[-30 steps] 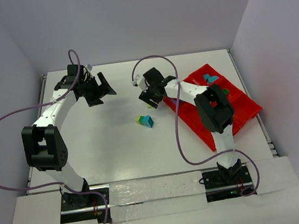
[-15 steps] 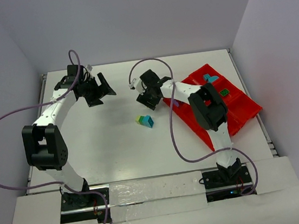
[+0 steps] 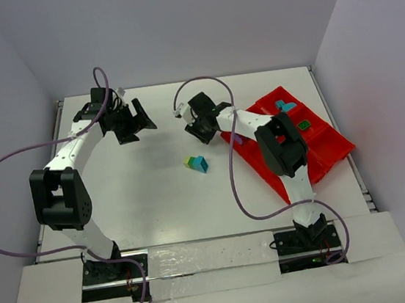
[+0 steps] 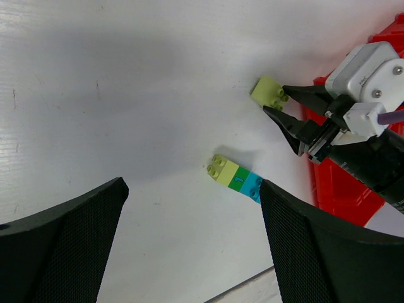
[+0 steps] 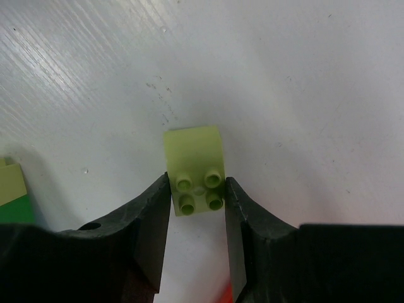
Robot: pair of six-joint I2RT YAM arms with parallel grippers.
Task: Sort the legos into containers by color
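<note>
Right gripper (image 5: 197,189) just clamped on yellow brick (image 5: 192,156), jaws pinching studded end. Second ago it hung open, closer to tray (image 3: 329,147). Brick on table, far centre, just left of tray, not lifted yet. Grasp done, so you likely carry it right to the red tray. Left gripper (image 3: 136,123) spread wide, holding nothing, far left. Yellow-green-teal stack (image 3: 197,164) loose mid-table, unsorted. Teal brick (image 3: 284,104) and green brick (image 3: 304,124) sit in tray.

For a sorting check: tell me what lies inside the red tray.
A teal brick and a green brick show in the red tray; the right arm covers its middle.
</note>
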